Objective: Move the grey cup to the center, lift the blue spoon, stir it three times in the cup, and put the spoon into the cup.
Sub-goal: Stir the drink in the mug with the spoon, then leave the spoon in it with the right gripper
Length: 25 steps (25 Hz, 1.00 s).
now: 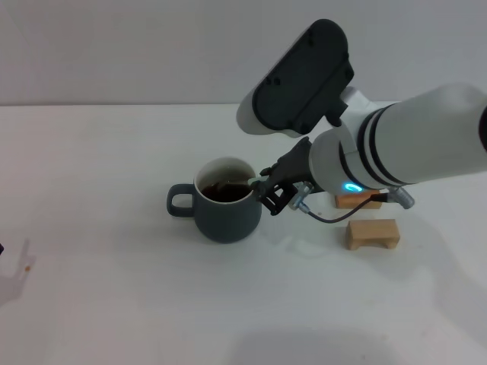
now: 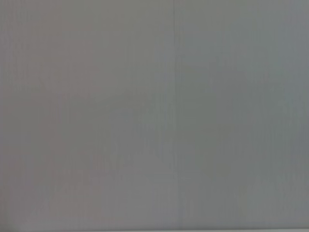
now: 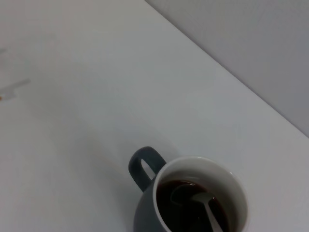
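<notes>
Gripping at the cup's right rim, right gripper, black fingers appearing closed on the pale handle end of the blue spoon, a small slim spoon with a grey metal bowl and light-blue handle, though the exact contact staying hard to make out in the head view. Reaching in from the right edge of the frame, white right arm with a glowing blue ring, black wrist housing rising toward upper centre.

Sitting at centre frame, the grey cup, a dark blue-grey ceramic mug with white inside and loop handle pointing left, holding dark liquid. Dipping into that liquid in the right wrist view, spoon bowl lying submerged near the middle, neck slanting toward the frame's lower edge; mug filling the lower centre there.

Lying right of the mug, a small pale wooden block, with a second wooden block just behind it, partly hidden by the arm.

Resting on a white tabletop throughout.

Showing only blank grey, left wrist view; left gripper not visible.
</notes>
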Tool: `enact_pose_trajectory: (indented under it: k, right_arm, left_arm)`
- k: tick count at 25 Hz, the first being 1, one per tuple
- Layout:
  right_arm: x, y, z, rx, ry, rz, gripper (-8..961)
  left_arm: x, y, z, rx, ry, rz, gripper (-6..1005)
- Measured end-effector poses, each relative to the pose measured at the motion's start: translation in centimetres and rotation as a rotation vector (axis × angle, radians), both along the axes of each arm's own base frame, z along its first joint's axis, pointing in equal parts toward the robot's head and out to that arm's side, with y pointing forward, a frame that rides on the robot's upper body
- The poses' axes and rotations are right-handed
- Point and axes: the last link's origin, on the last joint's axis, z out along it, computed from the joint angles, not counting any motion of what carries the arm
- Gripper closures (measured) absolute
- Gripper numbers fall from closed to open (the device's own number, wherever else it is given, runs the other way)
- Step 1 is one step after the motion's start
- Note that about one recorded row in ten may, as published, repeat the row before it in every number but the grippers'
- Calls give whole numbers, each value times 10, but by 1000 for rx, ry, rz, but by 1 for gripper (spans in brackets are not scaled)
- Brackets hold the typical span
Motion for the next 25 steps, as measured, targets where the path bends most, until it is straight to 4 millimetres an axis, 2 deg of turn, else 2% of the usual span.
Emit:
enact_pose_trajectory:
  k: [10, 16, 25]
  right_arm:
    - [11, -3, 10, 8, 2, -34, 791]
    - [9, -12, 11, -12, -5, -33, 791]
    - [1, -18, 1, -43, 12, -9, 790]
  left_arm:
    - [0, 2, 0, -1, 1, 0, 141]
    - [2, 2, -2, -6, -1, -6, 141]
    - [2, 2, -3, -10, -2, -9, 142]
